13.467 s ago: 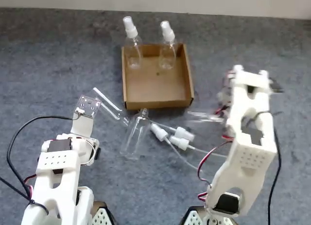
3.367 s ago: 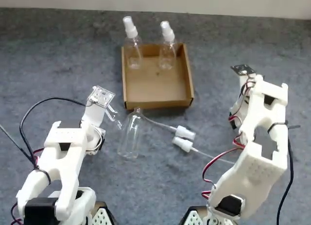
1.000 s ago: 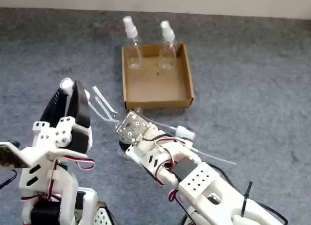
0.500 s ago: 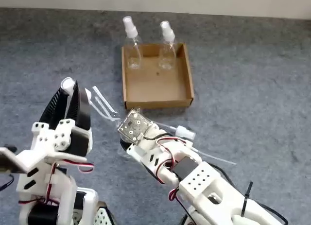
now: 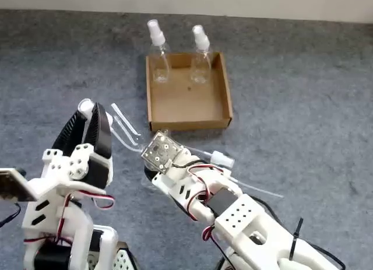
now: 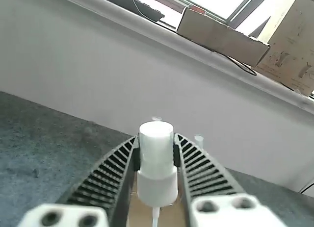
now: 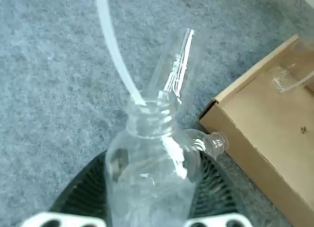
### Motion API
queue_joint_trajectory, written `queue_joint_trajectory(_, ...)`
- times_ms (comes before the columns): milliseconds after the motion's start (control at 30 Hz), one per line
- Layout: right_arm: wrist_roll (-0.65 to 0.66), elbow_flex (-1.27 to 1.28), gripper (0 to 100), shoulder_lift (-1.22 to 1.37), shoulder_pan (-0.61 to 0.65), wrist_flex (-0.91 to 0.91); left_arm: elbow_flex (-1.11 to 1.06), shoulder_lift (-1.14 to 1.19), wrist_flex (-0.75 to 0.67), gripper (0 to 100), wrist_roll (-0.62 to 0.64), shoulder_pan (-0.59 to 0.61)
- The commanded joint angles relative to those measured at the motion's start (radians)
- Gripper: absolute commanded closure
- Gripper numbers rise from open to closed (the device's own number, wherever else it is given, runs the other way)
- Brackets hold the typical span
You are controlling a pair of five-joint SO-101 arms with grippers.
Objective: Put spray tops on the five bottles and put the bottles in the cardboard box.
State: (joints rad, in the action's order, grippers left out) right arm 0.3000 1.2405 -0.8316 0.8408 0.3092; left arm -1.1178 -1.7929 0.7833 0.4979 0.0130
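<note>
The right arm, off at the right side a few seconds ago, now lies across the middle of the carpet (image 5: 291,107). Its right gripper (image 7: 154,161) is clamped around the body of a clear bottle (image 7: 149,138), above the one that lies loose in front of the cardboard box (image 5: 187,107). The held bottle's open neck points to the left of the box, toward the clear tubes.

The left arm has risen off the carpet in the same stretch. Its left gripper (image 6: 157,141) is closed on a white spray top (image 6: 157,168), held head-up between the ribbed fingers, off to the left of the bottle and well apart from it. Over the last half second it has eased a little nearer.

Two clear tubes (image 5: 125,127) lie on the carpet between the grippers. In the right wrist view one seems to meet the bottle's mouth, though it may simply lie behind it — I can't tell which.

Each arm now holds its half of the pair, so capping this bottle looks set up but not yet done — the spray top has still to be brought to the neck and seated. Meanwhile one capped bottle (image 5: 158,60) and a second capped bottle (image 5: 200,57) stand at the far side of the box. A spare top (image 5: 221,160) lies on the carpet just beside the right arm.
</note>
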Motion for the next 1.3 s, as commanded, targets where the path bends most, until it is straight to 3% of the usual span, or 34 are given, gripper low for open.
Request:
queue_joint_trajectory(0, -0.006, -0.01, 99.5, -0.028, -0.012, -0.021, -0.033, -0.004, -0.071, 100, -0.011, -0.021)
queue_joint_trajectory(267, -0.005, 0.047, 99.4, -0.039, -0.015, -0.022, -0.128, 0.005, -0.084, 99, -0.026, -0.153)
queue_joint_trajectory(433, -0.009, 0.042, 99.4, -0.041, -0.053, -0.035, -0.214, 0.005, -0.175, 100, -0.103, -0.217)
queue_joint_trajectory(600, -0.012, 0.059, 99.5, -0.147, -0.065, -0.197, -0.228, 0.005, -0.187, 99, -0.106, -0.226)
queue_joint_trajectory(900, -0.109, 0.179, 99.5, -0.538, -0.07, -0.087, -0.234, 0.007, -0.184, 99, -0.149, -0.289)
queue_joint_trajectory(1100, -0.11, 0.174, 99.5, -0.61, -0.07, -0.027, -0.272, 0.01, -0.189, 99, -0.264, -0.426)
queue_joint_trajectory(1267, -0.149, 0.171, 99.5, -0.65, -0.071, 0.013, -0.266, 0.01, -0.183, 99, -0.265, -0.429)
